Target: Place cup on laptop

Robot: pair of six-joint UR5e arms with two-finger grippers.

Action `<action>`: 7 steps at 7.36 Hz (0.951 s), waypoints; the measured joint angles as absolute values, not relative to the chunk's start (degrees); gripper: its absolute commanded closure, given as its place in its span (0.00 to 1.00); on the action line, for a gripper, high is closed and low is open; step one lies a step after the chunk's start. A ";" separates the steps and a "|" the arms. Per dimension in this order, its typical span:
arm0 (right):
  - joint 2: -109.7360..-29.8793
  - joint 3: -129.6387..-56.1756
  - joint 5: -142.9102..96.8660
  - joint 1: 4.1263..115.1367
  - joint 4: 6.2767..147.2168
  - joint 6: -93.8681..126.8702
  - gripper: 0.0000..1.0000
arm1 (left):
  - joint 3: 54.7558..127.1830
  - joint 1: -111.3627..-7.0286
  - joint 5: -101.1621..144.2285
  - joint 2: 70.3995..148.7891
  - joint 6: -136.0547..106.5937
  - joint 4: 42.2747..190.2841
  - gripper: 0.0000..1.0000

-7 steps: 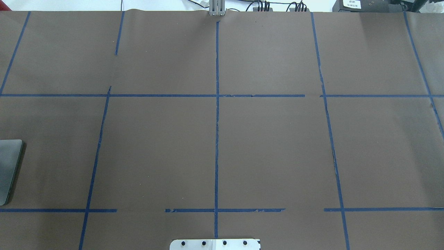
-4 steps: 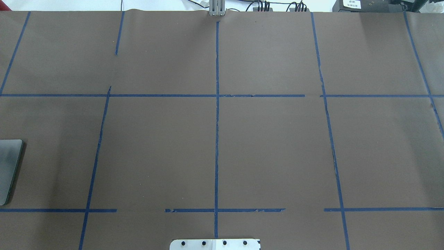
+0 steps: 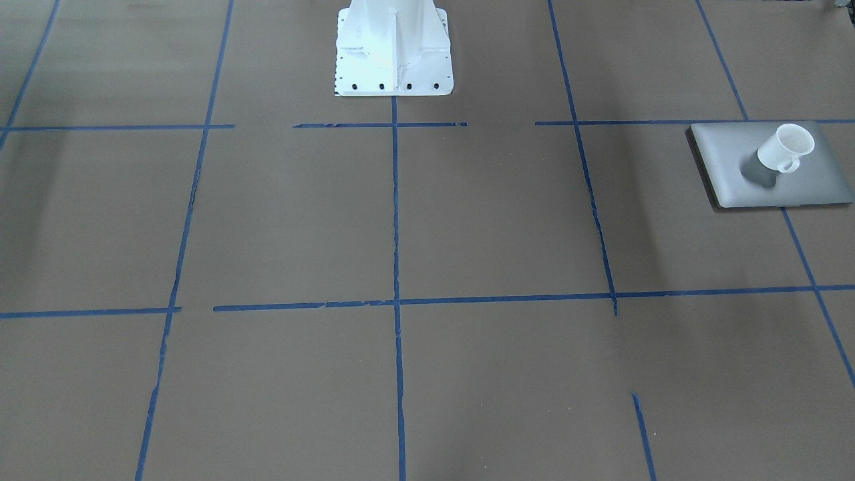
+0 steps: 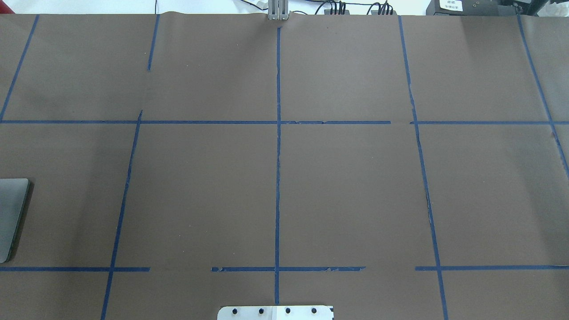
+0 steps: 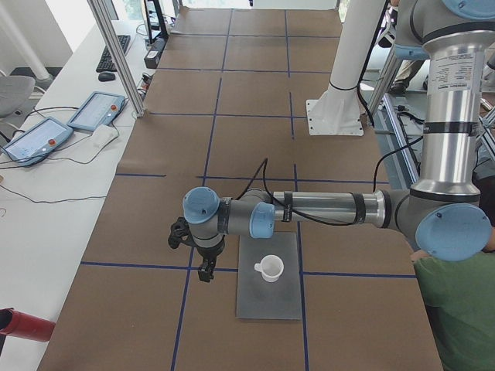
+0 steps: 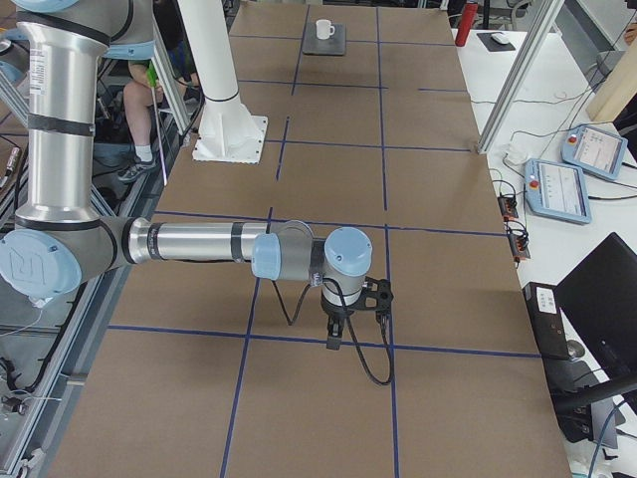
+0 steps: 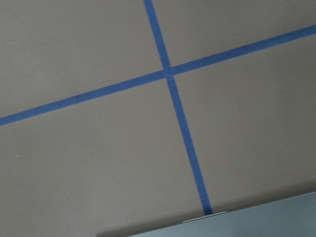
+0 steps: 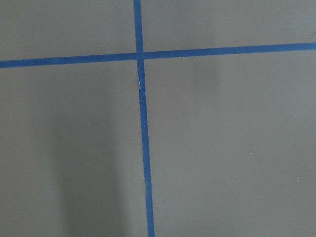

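Observation:
The small white cup (image 3: 788,148) stands upright on the flat silver-grey laptop (image 3: 801,188), handle toward the camera in the front view. Both also show in the exterior left view, cup (image 5: 270,268) on laptop (image 5: 268,301), and far off in the exterior right view, cup (image 6: 324,29) on laptop (image 6: 323,47). Only a strip of the laptop (image 4: 11,218) shows in the overhead view. My left gripper (image 5: 205,272) hangs beside the laptop, apart from the cup. My right gripper (image 6: 334,342) hangs over bare table far from both. I cannot tell whether either is open or shut.
The table is covered in brown paper with blue tape lines (image 4: 278,178). The white pedestal base (image 3: 393,47) stands at the robot's side. Tablets (image 5: 97,110) and cables lie beyond the far table edge. A person in green (image 5: 464,309) sits near the left arm's base.

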State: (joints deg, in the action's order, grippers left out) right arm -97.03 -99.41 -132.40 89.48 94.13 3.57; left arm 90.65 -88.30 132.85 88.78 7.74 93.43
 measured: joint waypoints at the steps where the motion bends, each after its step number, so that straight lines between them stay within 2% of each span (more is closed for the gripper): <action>1: -97.03 -99.43 -132.39 89.49 94.13 3.58 0.00 | 90.93 -89.77 133.85 88.51 7.92 92.35 0.00; 7: -97.03 -99.42 -132.36 89.49 94.13 3.55 0.00 | 89.76 -91.02 135.45 88.30 7.57 91.87 0.00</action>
State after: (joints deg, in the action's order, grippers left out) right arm -97.03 -99.42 -132.36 89.49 94.13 3.55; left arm 89.76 -91.02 135.45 88.30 7.57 91.87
